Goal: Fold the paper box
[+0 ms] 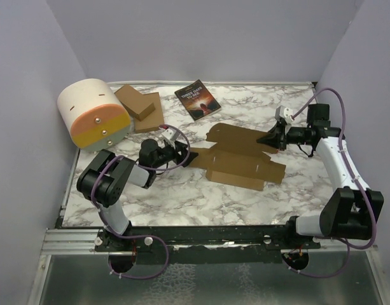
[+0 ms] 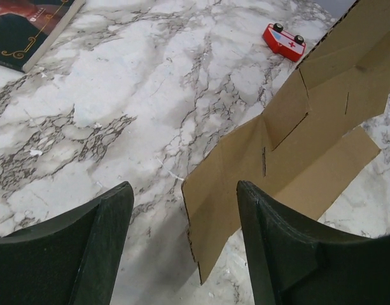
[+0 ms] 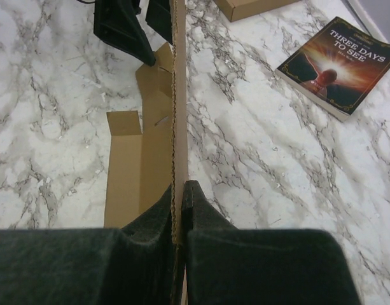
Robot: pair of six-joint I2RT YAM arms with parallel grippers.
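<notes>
Inspected the marble table (image 1: pixel 182 197) from above and from both wrists.

Found the paper box (image 1: pixel 242 159) unfolded near the middle of the table, between the two arms — a brown die-cut sheet with flaps, creases and short slits, not yet formed into a carton. Noted most of it lying flat, with one panel on the far right side raised off the surface.

Found the right gripper (image 1: pixel 271 136) at that raised panel's right edge. Confirmed from the right wrist view: right gripper (image 3: pixel 181 190) clamped tight on the paper box (image 3: pixel 153 127), the corrugated edge pinched between the dark pads (image 3: pixel 245 254) and the held panel standing edge-on and upright, the remainder flat to one side of it.

Found the left gripper (image 1: pixel 182 152) low over the table at the sheet's left end. Confirmed from the left wrist view: left gripper (image 2: pixel 182 190) spread wide and holding nothing, a pointed corner of the paper box (image 2: pixel 309 127) reaching in between the fingers (image 2: pixel 74 254), nearer the right-hand one, with a shadow beneath it.

Recorded elsewhere:
- A dark-covered book (image 1: pixel 198 99) at the far side, well apart from the sheet.
- A stack of flat cardboard pieces (image 1: pixel 140 107) at the far left.
- A rounded cream-and-orange object (image 1: pixel 94 113) just beside that stack.
- A small red item (image 2: pixel 284 41) with two black knobs beyond the sheet — possibly resting on the marble; could not tell from that angle.
</notes>
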